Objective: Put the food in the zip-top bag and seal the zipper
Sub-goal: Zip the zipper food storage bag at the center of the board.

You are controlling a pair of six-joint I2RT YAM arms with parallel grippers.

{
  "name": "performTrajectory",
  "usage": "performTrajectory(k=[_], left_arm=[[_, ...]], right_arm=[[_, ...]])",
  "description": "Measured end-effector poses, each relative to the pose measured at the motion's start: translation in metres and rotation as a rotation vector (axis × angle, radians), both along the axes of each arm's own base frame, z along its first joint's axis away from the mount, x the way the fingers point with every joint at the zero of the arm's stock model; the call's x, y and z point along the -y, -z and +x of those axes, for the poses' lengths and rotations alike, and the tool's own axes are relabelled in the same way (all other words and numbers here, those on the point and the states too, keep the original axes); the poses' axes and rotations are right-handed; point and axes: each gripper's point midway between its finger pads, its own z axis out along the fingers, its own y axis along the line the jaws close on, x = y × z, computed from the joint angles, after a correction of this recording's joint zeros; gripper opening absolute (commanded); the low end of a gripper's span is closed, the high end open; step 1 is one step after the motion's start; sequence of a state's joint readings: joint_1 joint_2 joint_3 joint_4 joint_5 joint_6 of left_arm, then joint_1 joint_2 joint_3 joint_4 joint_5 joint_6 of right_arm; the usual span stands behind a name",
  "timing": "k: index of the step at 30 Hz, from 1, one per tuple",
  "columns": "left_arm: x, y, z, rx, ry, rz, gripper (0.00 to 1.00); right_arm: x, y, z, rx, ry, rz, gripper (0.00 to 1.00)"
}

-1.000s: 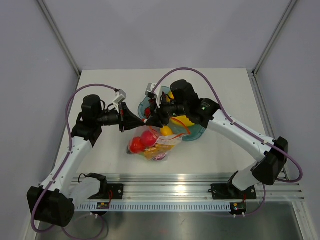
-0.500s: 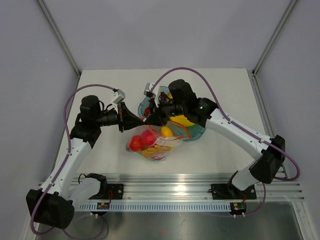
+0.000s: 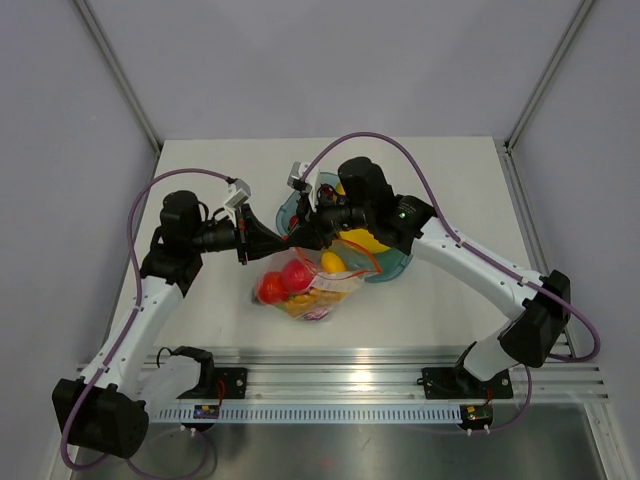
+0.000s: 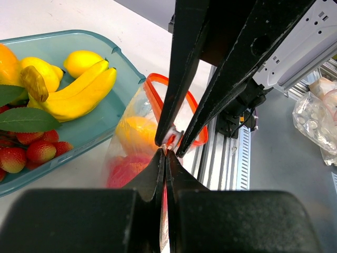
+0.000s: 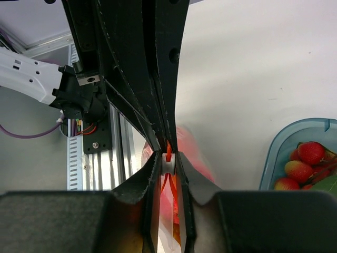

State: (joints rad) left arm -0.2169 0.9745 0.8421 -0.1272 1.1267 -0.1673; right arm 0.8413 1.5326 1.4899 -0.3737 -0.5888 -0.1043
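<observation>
The clear zip-top bag (image 3: 312, 285) lies at mid table with red and yellow food (image 3: 283, 280) inside. Its orange-red zipper (image 4: 151, 89) still gapes in a loop over an orange piece (image 4: 138, 132). At the bag's left corner my left gripper (image 3: 284, 240) is shut on the bag's edge (image 4: 166, 152). Tip to tip with it, my right gripper (image 3: 302, 240) is shut on the zipper's white slider (image 5: 168, 166). More food stays outside the bag: bananas (image 4: 79, 95) and strawberries (image 5: 305, 153).
A blue-tinted clear tray (image 3: 398, 262) of fruit stands just behind the bag, under my right wrist. The metal rail (image 3: 340, 385) runs along the near table edge. A crumpled clear wrapper (image 4: 316, 118) lies beyond that rail.
My right gripper has edged slightly left toward the left gripper, and its jaws have tightened on the slider. The left gripper and the bag have barely moved.
</observation>
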Motion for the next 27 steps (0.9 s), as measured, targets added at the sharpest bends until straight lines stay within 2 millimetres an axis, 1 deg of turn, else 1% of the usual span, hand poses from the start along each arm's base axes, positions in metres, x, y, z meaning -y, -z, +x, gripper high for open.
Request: performTrajectory(k=[2, 4, 5, 8, 15, 21, 27], left_arm=[[0.0, 0.0, 0.0, 0.001, -0.001, 0.0, 0.0], [0.0, 0.0, 0.0, 0.001, -0.001, 0.0, 0.0], [0.0, 0.0, 0.0, 0.0, -0.001, 0.0, 0.0], [0.0, 0.0, 0.0, 0.0, -0.001, 0.001, 0.0], [-0.001, -0.001, 0.0, 0.004, -0.017, 0.003, 0.0], [-0.004, -0.005, 0.002, -0.001, -0.039, -0.012, 0.0], [-0.01, -0.007, 0.008, -0.016, -0.074, -0.025, 0.0]], right_arm=[[0.0, 0.0, 0.0, -0.003, 0.001, 0.002, 0.16], [0.0, -0.001, 0.0, -0.003, 0.001, 0.002, 0.14], [0.0, 0.0, 0.0, -0.004, 0.001, 0.002, 0.07], [0.0, 0.0, 0.0, -0.006, 0.003, 0.002, 0.0], [0.001, 0.001, -0.001, 0.003, 0.004, 0.015, 0.0], [0.007, 0.005, -0.004, 0.016, 0.017, 0.023, 0.0], [0.014, 0.017, -0.004, 0.011, 0.046, -0.004, 0.0]])
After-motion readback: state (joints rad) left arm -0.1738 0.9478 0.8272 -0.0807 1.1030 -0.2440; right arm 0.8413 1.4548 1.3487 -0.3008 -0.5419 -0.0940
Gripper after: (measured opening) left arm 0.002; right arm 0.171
